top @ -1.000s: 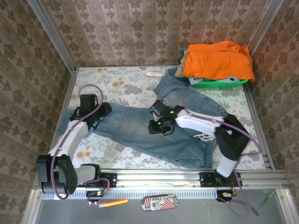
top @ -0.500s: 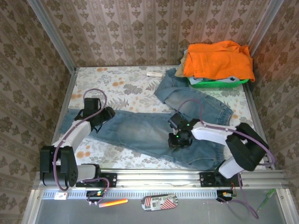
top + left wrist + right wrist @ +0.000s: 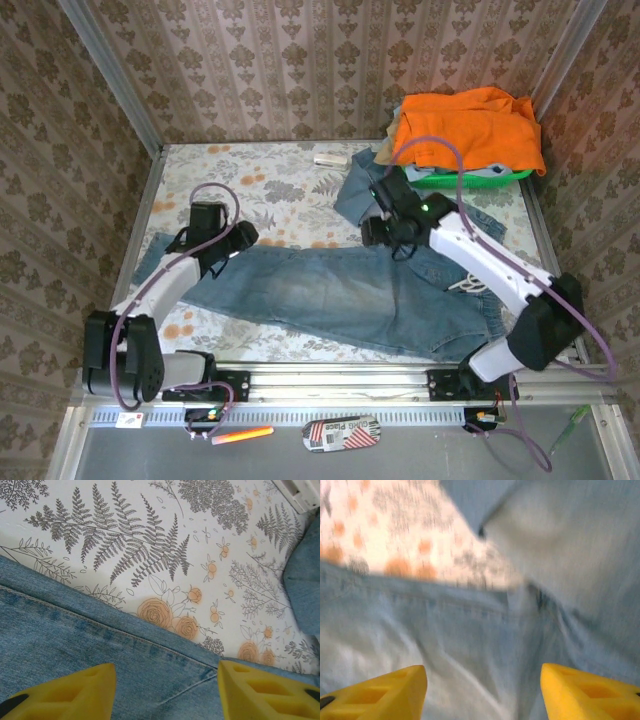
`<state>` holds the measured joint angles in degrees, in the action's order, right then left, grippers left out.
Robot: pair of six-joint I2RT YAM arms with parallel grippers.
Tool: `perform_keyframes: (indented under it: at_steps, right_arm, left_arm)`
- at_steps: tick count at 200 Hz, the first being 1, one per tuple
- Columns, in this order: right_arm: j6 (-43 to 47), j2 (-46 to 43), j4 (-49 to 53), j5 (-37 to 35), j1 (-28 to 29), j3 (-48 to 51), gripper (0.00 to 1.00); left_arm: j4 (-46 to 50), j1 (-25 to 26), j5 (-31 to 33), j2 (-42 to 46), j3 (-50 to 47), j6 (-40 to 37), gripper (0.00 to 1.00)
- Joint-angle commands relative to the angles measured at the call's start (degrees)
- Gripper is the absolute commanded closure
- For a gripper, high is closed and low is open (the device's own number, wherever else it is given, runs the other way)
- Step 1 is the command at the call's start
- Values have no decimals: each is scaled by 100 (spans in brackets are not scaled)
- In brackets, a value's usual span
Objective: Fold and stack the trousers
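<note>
Trousers (image 3: 330,290) lie across the near half of the table (image 3: 250,180), one leg reaching left, the other bent far toward the basket (image 3: 470,178); the far left of the table is bare. Left gripper (image 3: 240,238) hangs over the leg's far edge, right gripper (image 3: 382,235) over the crotch.

Left wrist: fingers (image 3: 65,692) apart over denim, gripping nothing.

Right wrist, blurred: fingers (image 3: 380,690) likewise parted, empty.

orange garment (image 3: 465,125) on green basket (image 3: 470,179) | floral cloth (image 3: 250,180) | white box (image 3: 328,158)

Floral table (image 3: 250,180), trousers (image 3: 320,290) sprawled across (1 leg leftward), green basket (image 3: 470,178) behind
</note>
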<state>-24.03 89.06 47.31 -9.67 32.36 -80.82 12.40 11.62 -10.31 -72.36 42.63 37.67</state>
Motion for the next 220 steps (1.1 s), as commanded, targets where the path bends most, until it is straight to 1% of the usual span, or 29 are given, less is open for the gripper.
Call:
perform_keyframes:
  at_steps: [1, 16, 42, 64, 81, 94, 105, 116, 138, 145, 157, 164, 171, 177, 191, 202, 215, 220]
  right_arm:
    - [799, 1159, -2, -964, -142, -944, 29]
    - [1113, 1984, -70, -932, -322, -1882, 26]
    - [1496, 3504, 385, -905, -562, -3694, 24]
    - [1667, 4504, 665, -899, -701, -4867, 19]
    - [1770, 5356, 1238, -648, -792, -6039, 18]
    - [1841, 5948, 1596, -887, -801, -6854, 18]
    - [1906, 6274, 1793, -942, -812, -7291, 18]
    - [1902, 6394, 1804, -929, -853, -7373, 20]
    - [1775, 6492, 1783, -850, -1002, -7346, 33]
    - [1708, 6502, 1816, -777, -1058, -7334, 39]
    - [1671, 6502, 1800, -659, -1121, -7284, 57]
    - [1673, 6502, 1794, -668, -1154, -7271, 71]
    - [1685, 6480, 1784, -703, -1176, -7272, 90]
    - [1674, 6431, 1768, -747, -1191, -7251, 100]
    - [1637, 6227, 1779, -906, -1227, -7212, 100]
    - [1559, 5938, 1772, -1196, -1232, -7072, 100]
    - [1443, 5262, 1583, -1480, -1232, -6515, 100]
    - [1393, 4950, 1400, -1583, -1230, -6110, 100]
  left_arm:
    - [80, 34, -134, 229, -199, -40, 44]
    - [174, 38, -222, 304, -267, -49, 45]
    - [375, 40, -306, 521, -369, -96, 44]
    - [408, 42, -314, 749, -473, -120, 44]
    - [414, 42, -365, 843, -517, -122, 44]
    - [425, 42, -388, 893, -541, -137, 44]
    - [436, 42, -393, 927, -550, -154, 44]
    - [448, 35, -374, 967, -564, -172, 44]
    - [471, 34, -367, 975, -544, -220, 44]
    - [486, 33, -375, 968, -529, -242, 44]
    - [513, 34, -369, 969, -513, -275, 44]
    - [521, 34, -359, 968, -509, -278, 45]
    - [520, 33, -365, 959, -504, -287, 45]
    - [517, 34, -367, 954, -504, -295, 46]
    - [535, 33, -393, 952, -489, -312, 46]
    - [553, 31, -393, 956, -471, -326, 47]
    - [581, 34, -419, 984, -444, -330, 49]
    - [586, 34, -433, 1002, -436, -331, 49]
